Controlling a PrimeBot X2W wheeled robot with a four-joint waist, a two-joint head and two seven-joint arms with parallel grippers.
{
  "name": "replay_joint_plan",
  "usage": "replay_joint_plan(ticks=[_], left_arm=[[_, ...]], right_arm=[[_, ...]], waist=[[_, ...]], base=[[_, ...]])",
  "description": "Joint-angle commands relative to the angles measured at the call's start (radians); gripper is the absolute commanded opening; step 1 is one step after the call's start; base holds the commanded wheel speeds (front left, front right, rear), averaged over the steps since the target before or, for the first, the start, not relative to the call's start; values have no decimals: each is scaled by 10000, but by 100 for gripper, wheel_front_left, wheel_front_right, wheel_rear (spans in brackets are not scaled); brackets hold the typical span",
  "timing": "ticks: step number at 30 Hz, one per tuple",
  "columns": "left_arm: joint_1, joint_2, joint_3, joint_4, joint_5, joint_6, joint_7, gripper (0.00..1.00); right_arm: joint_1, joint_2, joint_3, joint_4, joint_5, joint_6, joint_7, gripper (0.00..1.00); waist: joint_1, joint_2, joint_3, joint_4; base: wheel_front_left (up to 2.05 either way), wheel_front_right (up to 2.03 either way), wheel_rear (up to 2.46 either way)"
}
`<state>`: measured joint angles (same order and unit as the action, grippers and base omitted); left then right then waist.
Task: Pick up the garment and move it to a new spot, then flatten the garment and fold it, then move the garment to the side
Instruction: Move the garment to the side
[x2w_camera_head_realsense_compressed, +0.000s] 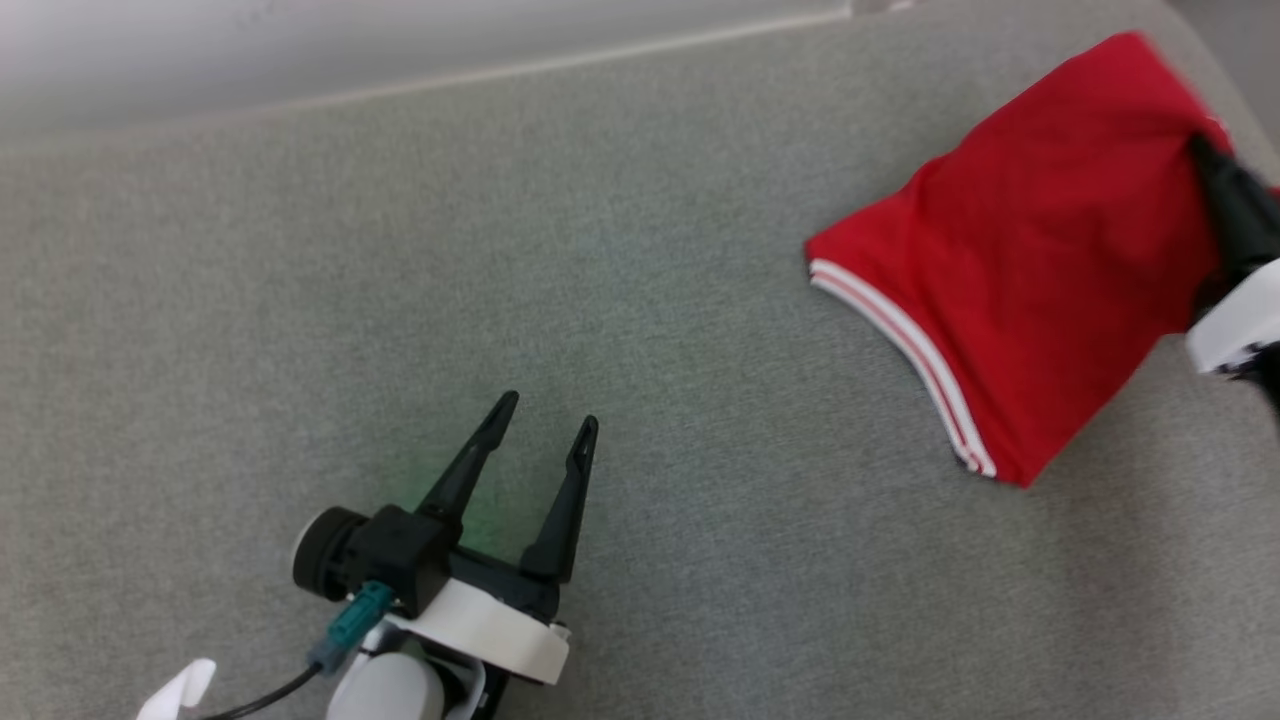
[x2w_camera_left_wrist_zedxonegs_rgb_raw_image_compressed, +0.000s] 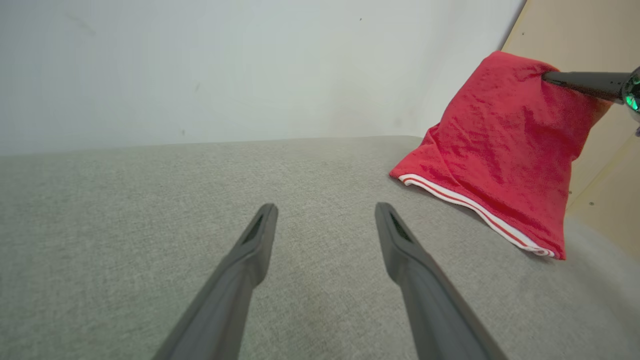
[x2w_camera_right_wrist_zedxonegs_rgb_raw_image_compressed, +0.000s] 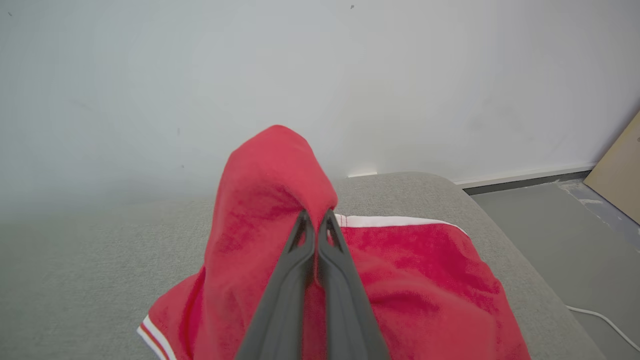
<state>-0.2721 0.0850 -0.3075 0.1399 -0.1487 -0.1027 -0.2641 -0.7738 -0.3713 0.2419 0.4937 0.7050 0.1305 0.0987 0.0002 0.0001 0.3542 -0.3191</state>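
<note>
**Spotter:** Where's the garment?

**Operator:** On my feed the red garment (x2w_camera_head_realsense_compressed: 1030, 250) sits at the right end of the grey cushion (x2w_camera_head_realsense_compressed: 500, 250). Its striped hem touches the fabric and its upper edge is lifted.

**Spotter:** And the arms?

**Operator:** My right gripper (x2w_camera_right_wrist_zedxonegs_rgb_raw_image_compressed: 315, 220) is pinched closed on that raised fold, fingers together. My left gripper (x2w_camera_head_realsense_compressed: 552, 412) hovers low over the cushion, well apart from the garment, fingers spread wide, holding nothing.

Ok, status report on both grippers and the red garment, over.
Right gripper shut on red garment, upper edge raised, striped hem resting on grey upholstered surface. Left gripper open, empty, apart from garment. No obstacle seen.
</note>
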Motion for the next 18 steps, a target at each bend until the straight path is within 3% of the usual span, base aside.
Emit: replay_joint_plan(ticks=[1,8,12,18], left_arm=[[-208,152,3,-64,109,-27,3,100],[-481,240,-55,-465,266,-42,3,100],[-577,313,-36,-636,309,-13,4,100],[-863,355,-237,-818,458,-20,21,100]], right_arm=[[-198,-376,-304,72,143,0,32,0],[23,-1477,-1979,448,202,-1,-155,0],[-61,-1494,-2393,911,201,-1,-35,0],[-712,-1307,-2769,2882,-363,-1,-47,0]], waist=[[-2,-1,584,156],[-2,-1,1332,358],[-2,-1,1636,394],[-2,-1,1888,526]], base=[[0,0,0],[0,0,0],[0,0,0],[0,0,0]])
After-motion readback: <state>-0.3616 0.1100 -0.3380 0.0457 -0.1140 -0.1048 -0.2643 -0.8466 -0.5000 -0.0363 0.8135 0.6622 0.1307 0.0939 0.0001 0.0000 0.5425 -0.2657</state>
